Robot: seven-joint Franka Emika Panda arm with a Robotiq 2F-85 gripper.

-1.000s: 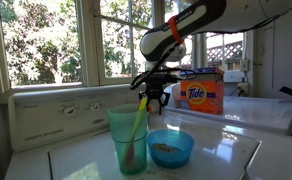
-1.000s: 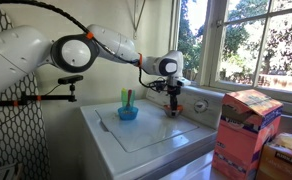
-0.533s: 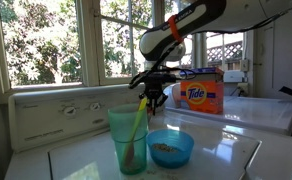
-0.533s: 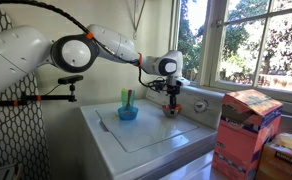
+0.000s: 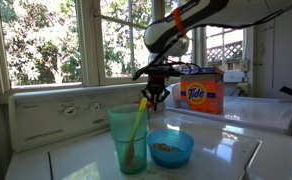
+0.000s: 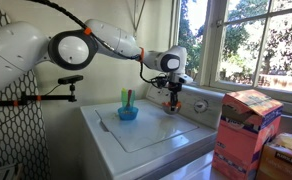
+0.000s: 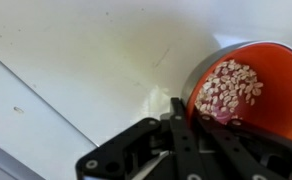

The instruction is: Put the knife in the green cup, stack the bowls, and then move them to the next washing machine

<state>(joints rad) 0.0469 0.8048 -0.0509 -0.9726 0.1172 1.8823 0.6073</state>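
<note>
An orange bowl [image 7: 248, 88] with pale grains in it hangs just above the white washer lid [image 6: 151, 135], and my gripper [image 7: 192, 114] is shut on its near rim. In both exterior views the gripper [image 5: 154, 97] [image 6: 172, 99] hovers by the washer's back panel, the orange bowl [image 6: 173, 107] beneath it. The yellow-green knife [image 5: 138, 118] stands inside the tall green cup [image 5: 128, 139] [image 6: 126, 98]. A second white washer [image 5: 258, 112] stands alongside.
A light-blue bowl [image 5: 170, 148] [image 6: 128, 113] holding some grains sits next to the cup. A Tide box [image 5: 198, 95] rests on the neighbouring washer. The control panel [image 5: 61, 112] and window frame stand close behind the gripper. A cardboard box [image 6: 248, 125] is nearby.
The jaws have shut on the orange bowl's rim. The arm has since risen a little, lifting the bowl off the lid.
</note>
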